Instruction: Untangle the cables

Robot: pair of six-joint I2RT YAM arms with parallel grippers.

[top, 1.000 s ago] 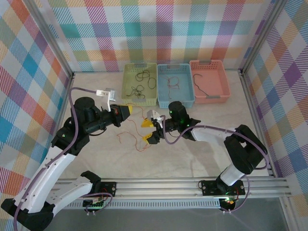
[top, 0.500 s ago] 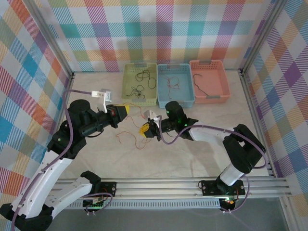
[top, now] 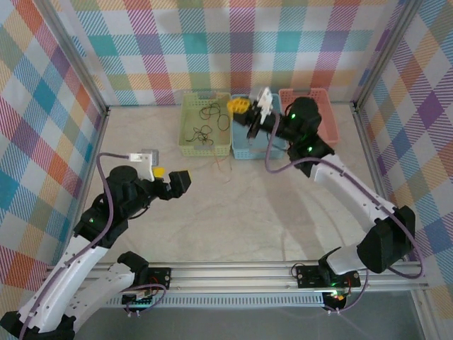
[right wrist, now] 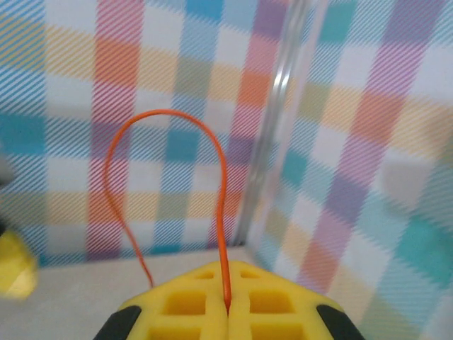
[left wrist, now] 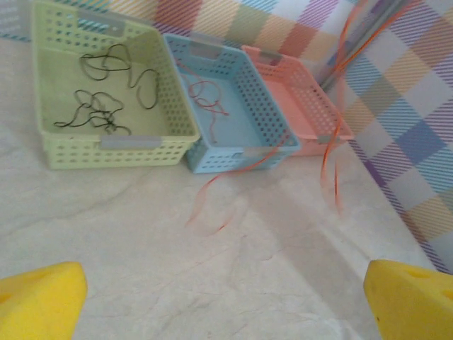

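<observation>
Pinching a red-orange cable [right wrist: 224, 212] between pads [right wrist: 191, 304] pressed tight together, the right claw [top: 237, 106] hangs high over the far left corner of the blue basket [top: 258, 151]. From the grip the cable arcs up in a loop and drops away. In the left wrist view a thin strand trails over that basket's front wall onto the desk [top: 283, 212] just before it. The left claw [left wrist: 223, 290] is spread wide and empty, high over the desk well in front of the blue basket and to its left.

The step looks like delivery into the blue basket, where another red strand already lies. It would go best if the right claw moved over the basket's middle and sank low, so the tail is drawn inside before the pads part. A release from this height would likely leave the tail draped outside.

Black cables [top: 205, 131] rest in the green basket [top: 185, 120], left of the blue one. The arm covers much of the pink basket [top: 329, 145] on its right. The strands hanging there are blurred, so their number and free ends cannot be told.
</observation>
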